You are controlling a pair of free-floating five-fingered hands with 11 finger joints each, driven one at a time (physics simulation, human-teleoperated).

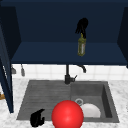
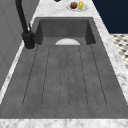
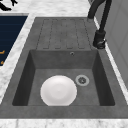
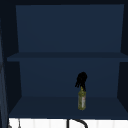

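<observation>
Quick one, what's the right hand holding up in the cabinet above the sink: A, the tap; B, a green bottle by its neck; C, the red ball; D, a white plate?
B: the right hand is curled round the neck of the green bottle, whose base is at the cabinet shelf; the upper view shows the same grip.

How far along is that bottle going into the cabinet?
Nearly there. The right hand grips the bottle by its neck, upright inside the open cabinet, low over the bottom shelf; whether it touches is unclear. The hand has not let go. The left hand hangs at the sink's front edge, beside a red ball.
</observation>
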